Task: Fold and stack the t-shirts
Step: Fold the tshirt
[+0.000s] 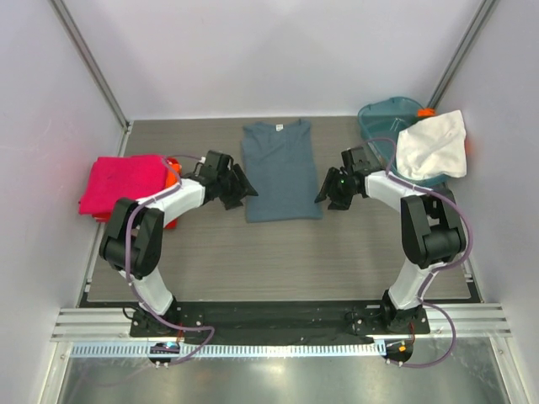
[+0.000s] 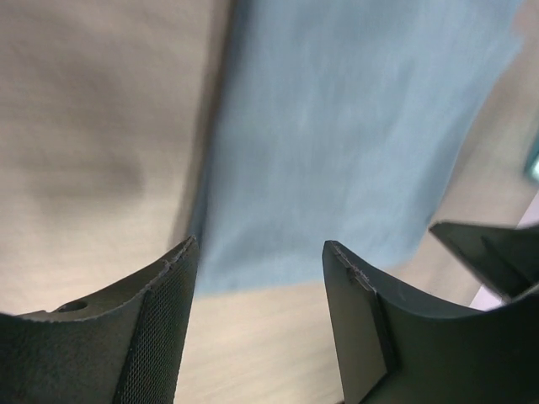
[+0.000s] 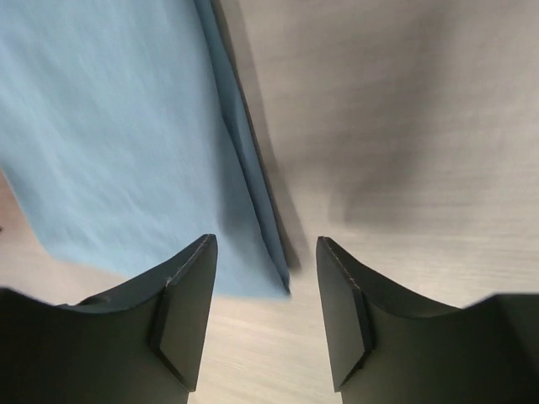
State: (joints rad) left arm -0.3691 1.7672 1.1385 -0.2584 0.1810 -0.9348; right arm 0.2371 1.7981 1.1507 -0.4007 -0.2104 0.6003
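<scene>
A slate blue-grey t-shirt [image 1: 280, 171] lies flat mid-table, sides folded in to a long rectangle, neck at the far end. My left gripper [image 1: 246, 192] stands open just off its near left corner; the wrist view shows that gripper [image 2: 259, 244] holding nothing, with the shirt [image 2: 354, 126] lying beyond its fingertips. My right gripper [image 1: 324, 192] is open at the near right corner; the shirt's [image 3: 109, 126] folded edge ends between its [image 3: 265, 240] jaws, untouched. A folded magenta t-shirt [image 1: 125, 183] rests at the left on orange-red cloth [image 1: 171, 178]. A white t-shirt [image 1: 431, 145] drapes over the tub.
A teal plastic tub [image 1: 383, 118] stands at the far right corner, with something orange [image 1: 426, 111] at its rim. Grey walls close the table [image 1: 253, 261] on three sides. The arm bases sit on the rail at the near edge.
</scene>
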